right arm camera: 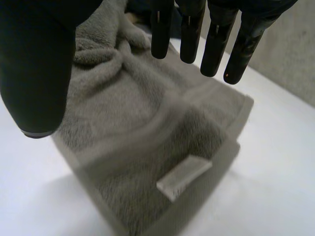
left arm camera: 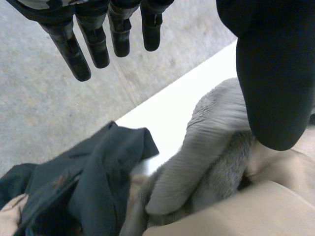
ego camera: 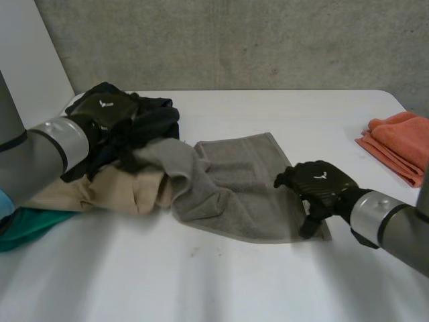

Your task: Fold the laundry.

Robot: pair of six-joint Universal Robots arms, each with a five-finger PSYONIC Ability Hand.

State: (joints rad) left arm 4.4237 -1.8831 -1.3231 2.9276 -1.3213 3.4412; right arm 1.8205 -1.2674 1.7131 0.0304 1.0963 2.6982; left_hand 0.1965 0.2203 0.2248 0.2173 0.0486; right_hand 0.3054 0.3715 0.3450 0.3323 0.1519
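Nearest in the head view is the bare front of the white table (ego camera: 201, 282), with the right hand (ego camera: 315, 184) just beyond it, over the right near corner of a grey towel (ego camera: 234, 181). That towel lies mostly flat mid-table; its left end is bunched up against a beige garment (ego camera: 100, 191). A black garment (ego camera: 144, 124) is heaped behind the beige one, with the left hand (ego camera: 100, 111) over it. A teal cloth (ego camera: 27, 225) lies by the left arm, and folded orange towels (ego camera: 402, 144) sit well apart at the right edge.

Seen from the left wrist, the fingers (left arm camera: 81, 54) are straight and spread from the thumb (left arm camera: 275, 73), holding nothing, above the towel's rumpled end and a dark garment (left arm camera: 98, 182).

Seen from the right wrist, the fingers (right arm camera: 189, 34) are straight with the thumb (right arm camera: 39, 73) wide apart, gripping nothing. The towel lies under the palm, a small sewn label (right arm camera: 184, 174) showing on it near one corner.
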